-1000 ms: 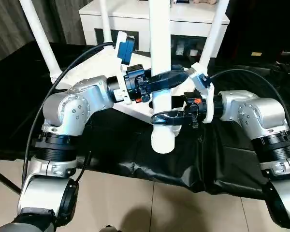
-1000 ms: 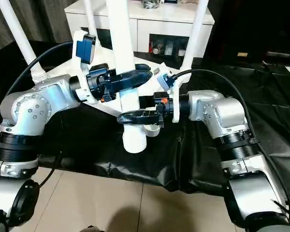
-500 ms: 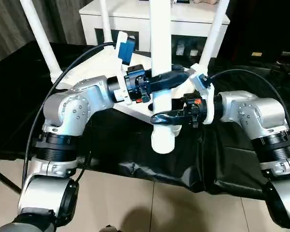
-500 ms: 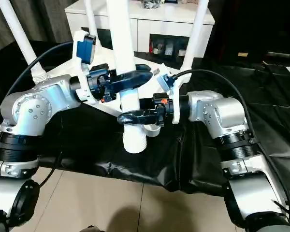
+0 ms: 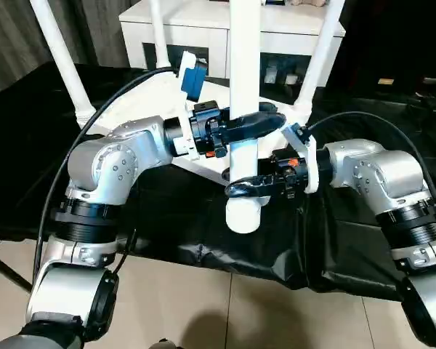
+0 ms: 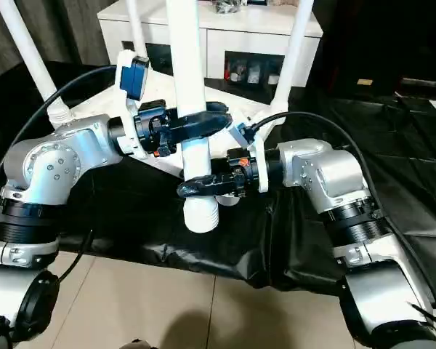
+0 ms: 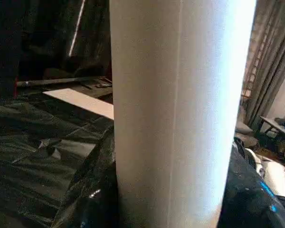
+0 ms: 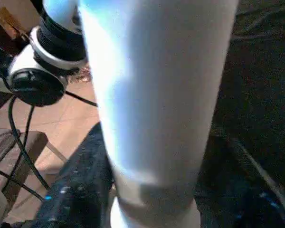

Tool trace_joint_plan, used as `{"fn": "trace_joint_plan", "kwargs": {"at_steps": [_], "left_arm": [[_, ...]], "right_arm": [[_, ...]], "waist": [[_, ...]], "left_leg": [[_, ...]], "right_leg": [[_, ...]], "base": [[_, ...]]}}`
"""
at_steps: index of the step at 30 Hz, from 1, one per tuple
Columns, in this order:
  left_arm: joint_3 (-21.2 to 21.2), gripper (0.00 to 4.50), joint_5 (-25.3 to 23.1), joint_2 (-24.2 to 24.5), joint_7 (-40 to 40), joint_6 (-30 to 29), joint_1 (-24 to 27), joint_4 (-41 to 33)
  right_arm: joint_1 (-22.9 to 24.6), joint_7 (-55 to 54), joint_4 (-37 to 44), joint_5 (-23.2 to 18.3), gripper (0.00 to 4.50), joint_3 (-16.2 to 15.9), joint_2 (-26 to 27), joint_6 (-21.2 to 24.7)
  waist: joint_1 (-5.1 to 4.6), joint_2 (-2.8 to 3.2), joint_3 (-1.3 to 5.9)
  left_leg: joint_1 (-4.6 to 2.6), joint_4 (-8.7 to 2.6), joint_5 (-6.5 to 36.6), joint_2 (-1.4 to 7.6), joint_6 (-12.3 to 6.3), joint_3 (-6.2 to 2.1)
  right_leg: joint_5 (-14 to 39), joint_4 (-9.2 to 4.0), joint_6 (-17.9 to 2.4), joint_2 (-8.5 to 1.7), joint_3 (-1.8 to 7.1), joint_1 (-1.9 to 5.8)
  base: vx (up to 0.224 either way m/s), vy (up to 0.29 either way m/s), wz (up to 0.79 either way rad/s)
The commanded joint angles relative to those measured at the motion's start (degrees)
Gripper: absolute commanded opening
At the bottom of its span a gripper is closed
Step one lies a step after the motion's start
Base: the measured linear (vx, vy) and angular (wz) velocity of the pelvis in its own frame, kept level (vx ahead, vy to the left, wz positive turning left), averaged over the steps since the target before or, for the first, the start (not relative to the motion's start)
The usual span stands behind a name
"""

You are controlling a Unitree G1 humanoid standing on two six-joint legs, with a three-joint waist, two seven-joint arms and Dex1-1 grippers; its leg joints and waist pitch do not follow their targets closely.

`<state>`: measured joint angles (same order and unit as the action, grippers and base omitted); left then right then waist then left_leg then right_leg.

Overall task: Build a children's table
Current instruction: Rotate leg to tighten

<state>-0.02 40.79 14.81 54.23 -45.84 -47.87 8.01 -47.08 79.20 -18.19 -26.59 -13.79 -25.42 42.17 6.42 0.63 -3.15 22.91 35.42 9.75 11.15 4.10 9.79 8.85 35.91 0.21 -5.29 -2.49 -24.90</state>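
Observation:
A long white table leg (image 5: 245,73) stands nearly upright in front of me, its ribbed lower end (image 5: 243,216) hanging just over the table's front edge. My left gripper (image 5: 251,122) is shut on the leg from the left. My right gripper (image 5: 244,187) is shut on it a little lower, from the right. The wrist views show the leg (image 7: 175,109) (image 8: 156,95) close up between dark fingers (image 7: 97,202). The white tabletop (image 5: 127,110) lies upside down behind my arms. Three legs (image 5: 62,58) (image 5: 158,22) (image 5: 320,51) rise from its corners.
A black cloth (image 5: 334,247) covers the work table and hangs over its front edge above the tiled floor (image 5: 203,305). A white cabinet (image 5: 196,25) with dark doors stands behind. Black cables (image 5: 80,138) loop from both wrists.
My right gripper has slipped slightly lower on the leg and its wrist has turned. The leg now stands a touch further right and straighter. The left gripper keeps its hold.

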Motion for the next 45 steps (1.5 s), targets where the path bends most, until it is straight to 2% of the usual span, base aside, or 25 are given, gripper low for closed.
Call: {"fn": "trace_joint_plan", "kwargs": {"at_steps": [1,8,9,12,18,24,25,27,31,32,34,35,36,38,40,41,43,44,45], "left_arm": [[-0.47,1.85,0.14,0.0,0.38,0.62,-0.31,-0.82],[-0.46,1.85,-0.03,-0.14,0.51,0.65,-0.44,-0.73],[-0.46,1.85,-0.05,-0.19,0.51,0.64,-0.47,-0.76],[-0.45,1.85,-0.04,-0.22,0.61,0.55,-0.48,-0.82],[-0.29,1.85,-0.01,-0.37,0.66,0.52,-0.7,-0.49],[0.3,1.85,-0.09,-0.41,-0.15,0.54,-0.74,-0.41],[1.05,2.2,1.09,-0.77,-0.61,-1.03,-1.01,0.14],[2.43,2.55,2.16,-1.03,-1.7,-2.28,-1.5,0.95],[4.39,2.63,4.48,-1.13,-0.94,-2.92,-1.94,1.17],[4.78,2.89,5.08,-1.09,-0.7,-3.18,-2.05,1.06],[5.52,3.01,6.16,-0.86,-0.27,-3.84,-2.42,0.98],[5.8,3.01,6.3,-0.76,-0.09,-3.74,-2.66,0.99],[6.02,3.22,6.1,-0.75,-0.06,-3.25,-2.99,1.08],[6.19,3.34,5.86,-0.77,-0.07,-2.77,-3.27,1.15],[7.65,3.41,1.52,-1.45,-4.62,4.38,-4.64,3.63],[8.55,3.41,0.95,-1.61,-5.81,6.08,-4.69,4.24],[11.45,3.41,2.08,-2.03,-7.72,7.74,-4.05,4.12],[12.44,3.41,2.86,-2.18,-8.06,7.95,-3.66,3.64],[13.76,3.41,4.65,-2.23,-8.34,6.82,-2.56,2.08]], "right_arm": [[0.14,-0.23,0.46,0.65,2.91,-0.25,-0.19,-0.85],[0.06,-0.27,0.14,0.91,3.01,-0.29,0.05,-1.37],[0.1,-0.14,0.16,0.64,2.74,-0.13,0.16,-1.23],[-0.06,0.02,0.1,-0.13,2.62,0.57,0.45,-0.59],[-0.26,0.35,0.0,-0.81,1.99,1.11,0.6,-0.02],[0.19,-0.17,0.36,-1.28,1.89,1.76,0.73,0.3],[0.33,-0.26,0.47,-1.38,1.89,1.93,0.68,0.36],[0.75,-0.44,0.8,-1.61,1.88,2.37,0.44,0.53],[1.82,-0.89,1.4,-2.04,1.87,3.38,-0.18,0.74],[2.11,-1.01,1.5,-2.16,1.87,3.68,-0.38,0.77],[2.7,-1.28,1.69,-2.23,1.86,4.11,-0.82,0.78],[3.18,-1.38,1.87,-2.18,1.86,4.18,-1.09,0.72],[3.82,-1.36,2.15,-2.1,1.86,4.14,-1.43,0.61],[4.35,-1.33,2.41,-2.03,1.86,4.1,-1.72,0.53],[5.89,-3.19,2.64,-1.8,1.86,5.21,-1.94,0.19],[6.27,-4.51,2.69,-1.89,1.86,6.27,-1.63,0.11],[7.12,-7.53,3.03,-2.29,1.86,8.64,-1.03,-0.18],[7.41,-8.49,3.23,-2.45,1.86,9.32,-0.88,-0.38],[7.92,-10.66,3.49,-2.84,1.86,10.77,-0.32,-0.21]], "waist": [[0.02,-0.47,4.57],[0.04,-0.55,4.57],[0.04,-0.47,4.58],[0.03,-0.43,4.61],[0.03,-0.49,4.62],[0.01,-0.39,4.61],[-0.02,-0.42,4.63],[0.0,-0.5,4.63],[0.1,-0.31,4.65],[0.13,-0.37,4.65],[0.14,-0.28,4.75],[0.14,0.06,4.69],[0.11,-0.01,4.66],[0.14,-0.16,4.63],[0.22,0.05,4.63],[0.1,-0.16,4.57],[0.11,0.15,4.63],[0.01,-0.06,4.69],[-0.01,0.35,4.72]], "left_leg": [[-1.12,-3.86,10.64,0.9,-0.97,0.11],[-1.08,-3.82,10.51,0.87,-1.19,0.13],[-1.11,-3.84,10.63,0.88,-1.11,0.11],[-1.15,-3.82,10.63,0.9,-1.25,0.12],[-1.1,-3.78,10.34,0.89,-1.32,0.13],[-1.16,-3.82,10.66,0.91,-1.11,0.11],[-1.14,-3.78,10.51,0.87,-1.12,0.15],[-1.1,-3.72,10.25,0.78,-1.22,0.19],[-1.08,-3.72,10.37,0.77,-1.28,0.14],[-1.07,-3.7,10.4,0.75,-1.34,0.17],[-1.16,-3.7,10.22,0.78,-1.41,0.11],[-1.14,-3.71,10.5,0.78,-1.32,0.05],[-1.15,-3.75,10.83,0.79,-1.27,0.09],[-1.21,-3.76,11.29,0.79,-1.15,0.11],[-1.24,-3.8,11.63,0.8,-0.91,-0.01],[-1.15,-3.82,11.79,0.76,-0.87,-0.02],[-1.03,-3.78,11.62,0.59,-0.44,-0.11],[-1.01,-3.78,11.23,0.59,-0.33,-0.06],[-1.0,-3.77,11.09,0.62,-0.08,-0.1]], "right_leg": [[11.25,-3.71,-13.32,-1.7,1.2,3.87],[11.21,-3.72,-13.4,-1.72,1.2,3.92],[11.34,-3.74,-13.36,-1.72,1.18,3.91],[10.93,-3.7,-13.5,-1.7,1.18,3.87],[10.66,-3.65,-13.57,-1.68,1.18,3.92],[10.95,-3.68,-13.51,-1.68,1.18,3.88],[10.54,-3.65,-13.63,-1.67,1.2,3.93],[10.21,-3.66,-13.77,-1.66,1.2,3.96],[10.29,-3.68,-13.93,-1.62,1.15,3.96],[10.25,-3.69,-13.85,-1.63,1.14,4.01],[9.6,-3.6,-14.05,-1.58,1.09,4.0],[9.83,-3.62,-14.16,-1.59,1.08,3.95],[10.17,-3.76,-14.04,-1.58,1.08,3.94],[10.7,-3.85,-13.71,-1.61,1.13,3.99],[11.25,-3.95,-13.49,-1.66,1.07,4.0],[11.33,-4.24,-13.09,-1.63,1.1,4.07],[11.4,-4.11,-12.7,-1.71,1.05,4.23],[11.08,-3.99,-12.76,-1.69,1.03,4.23],[10.84,-3.92,-13.0,-1.78,1.0,4.24]], "base": [[0.0,0.0,0.0],[0.0,0.0,0.0],[0.0,0.0,0.0],[0.0,0.0,0.0],[0.0,0.0,0.0],[0.0,0.0,0.0],[0.0,0.0,0.0],[0.0,0.0,0.0],[0.0,0.0,0.0],[0.0,0.0,0.0],[0.0,0.0,0.0],[0.0,0.0,0.0],[0.0,0.0,0.0],[0.0,0.0,0.0],[0.0,0.0,0.0],[0.0,0.0,0.0],[0.0,0.0,0.0],[0.0,0.0,0.0],[0.0,0.0,0.0]]}}
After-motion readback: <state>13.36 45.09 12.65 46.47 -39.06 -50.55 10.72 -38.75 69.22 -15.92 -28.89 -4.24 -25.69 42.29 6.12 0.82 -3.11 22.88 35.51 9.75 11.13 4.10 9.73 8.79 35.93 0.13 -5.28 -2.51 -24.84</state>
